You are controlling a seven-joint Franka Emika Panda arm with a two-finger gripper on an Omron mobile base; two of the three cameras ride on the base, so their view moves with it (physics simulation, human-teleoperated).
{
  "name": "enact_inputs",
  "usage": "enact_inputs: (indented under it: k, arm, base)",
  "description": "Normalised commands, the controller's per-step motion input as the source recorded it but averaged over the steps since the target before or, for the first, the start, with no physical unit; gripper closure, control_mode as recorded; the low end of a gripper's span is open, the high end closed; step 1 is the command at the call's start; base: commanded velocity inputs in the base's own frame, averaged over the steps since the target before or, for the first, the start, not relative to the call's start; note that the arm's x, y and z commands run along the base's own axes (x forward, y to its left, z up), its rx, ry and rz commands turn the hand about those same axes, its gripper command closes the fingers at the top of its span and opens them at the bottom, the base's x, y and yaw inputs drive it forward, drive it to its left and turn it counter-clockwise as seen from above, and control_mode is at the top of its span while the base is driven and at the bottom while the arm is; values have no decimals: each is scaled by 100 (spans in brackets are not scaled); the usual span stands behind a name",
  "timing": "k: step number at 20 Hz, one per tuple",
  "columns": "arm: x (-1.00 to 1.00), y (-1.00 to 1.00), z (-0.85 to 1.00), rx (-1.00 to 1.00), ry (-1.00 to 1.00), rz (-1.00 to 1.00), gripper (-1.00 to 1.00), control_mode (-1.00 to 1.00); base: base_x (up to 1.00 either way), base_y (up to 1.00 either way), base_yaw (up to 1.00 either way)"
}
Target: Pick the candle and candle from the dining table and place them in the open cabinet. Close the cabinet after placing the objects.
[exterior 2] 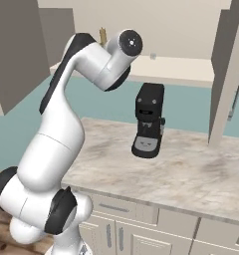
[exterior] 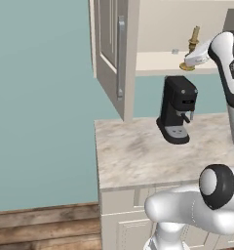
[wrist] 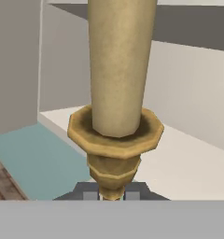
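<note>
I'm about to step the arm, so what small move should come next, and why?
Probably move further in if the foot isn't over the shelf yet, before lowering and opening the tool. It is shut on the candle, whose foot looks close to the cabinet shelf, upright. I can't tell whether it is over the shelf or touches it yet.

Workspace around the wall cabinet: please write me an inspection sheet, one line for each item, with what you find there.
Surface: marble counter on cream cupboards; the cabinet's cream shelf above it.
Job's things: one candle in a brass candlestick, held upright at the shelf of the open cabinet; its foot looks close to the shelf, but whether it is over it or in contact cannot be told.
Clutter: black coffee machine standing on the counter below the shelf; a small grey item on the shelf, too small to name.
Gripper: gripper shut on the candlestick's stem, low on it.
Cables: nothing seen.
Surroundings: teal wall; wooden floor; both cabinet doors stand open.
</note>
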Motion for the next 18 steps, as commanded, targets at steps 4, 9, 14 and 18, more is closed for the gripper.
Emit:
enact_inputs:
  k: [4,9,14,18]
  arm:
    - [50,2,1,9,0,0,100,-100]
    - [36,-12,0,8,3,0,100,-100]
    - [42,-7,-1,8,3,-1,100,-100]
    - [38,0,-12,3,0,-2,100,-100]
  base:
    - [0,0,0]
    - [0,0,0]
    - [0,0,0]
    - [0,0,0]
